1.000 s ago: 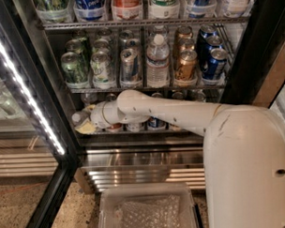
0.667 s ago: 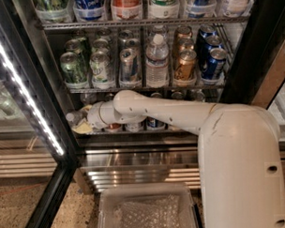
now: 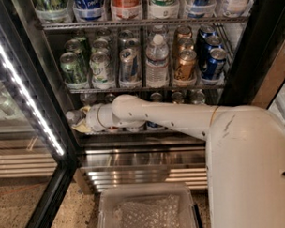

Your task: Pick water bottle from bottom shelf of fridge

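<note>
The pincer [image 3: 82, 121] is inside the fridge [image 3: 38, 77], at the left end of the bottom shelf [image 3: 103, 134], pointing left toward the black door frame. Whether it is clenched or released I cannot tell; its tip is a pale yellowish blur pressed up against the water bottle [image 3: 73, 117].

The bottle is at the very tip of the pincer, on its left and slightly above, touching or all but touching it. Only the bottle's greyish top end shows. It lies at the far left of the bottom shelf, just right of the frame. I cannot tell whether it is upright or tilted, or whether it rests on the shelf.

Behind the pincer the white arm [image 3: 171, 119] runs rightward across the front of the bottom shelf and hides most of what stands there. It joins the robot's body [image 3: 250, 168] at near right.

On the rack above stand green cans [image 3: 73, 69] at left, a silver can [image 3: 129, 64], a tall bottle [image 3: 157, 61], a gold can [image 3: 184, 65] and blue cans [image 3: 213, 61] at right.

An LED strip [image 3: 24, 92] slants down the left side. Below the shelf is the ribbed base [image 3: 140, 170], and nearer still a clear tray [image 3: 145, 195].
</note>
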`<state>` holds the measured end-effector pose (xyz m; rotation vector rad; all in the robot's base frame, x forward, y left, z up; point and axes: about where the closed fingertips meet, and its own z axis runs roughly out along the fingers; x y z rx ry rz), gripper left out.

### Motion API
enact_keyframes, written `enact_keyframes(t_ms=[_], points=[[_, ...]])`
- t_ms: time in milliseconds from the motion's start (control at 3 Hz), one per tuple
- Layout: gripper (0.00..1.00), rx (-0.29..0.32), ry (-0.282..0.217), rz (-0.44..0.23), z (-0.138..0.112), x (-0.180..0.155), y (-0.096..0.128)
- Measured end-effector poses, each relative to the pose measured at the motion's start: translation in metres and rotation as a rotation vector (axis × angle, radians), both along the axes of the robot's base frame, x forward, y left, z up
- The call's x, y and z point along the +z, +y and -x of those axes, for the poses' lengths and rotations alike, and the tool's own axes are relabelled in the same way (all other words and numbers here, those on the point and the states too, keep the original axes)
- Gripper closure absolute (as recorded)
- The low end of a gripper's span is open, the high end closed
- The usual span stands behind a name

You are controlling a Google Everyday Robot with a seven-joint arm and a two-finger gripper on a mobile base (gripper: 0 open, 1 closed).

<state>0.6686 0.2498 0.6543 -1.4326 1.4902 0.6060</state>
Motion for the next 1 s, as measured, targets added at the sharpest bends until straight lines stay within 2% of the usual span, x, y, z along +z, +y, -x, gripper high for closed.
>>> enact_keyframes(t_ms=[333, 667, 1000], points=[[1.0, -0.004, -0.167, -0.012, 0.018, 0.038, 0.001], [1.0, -0.038, -0.312, 0.025, 0.039, 0.077, -0.016], [1.0, -0.089, -0.37, 0.079, 0.068, 0.114, -0.048]])
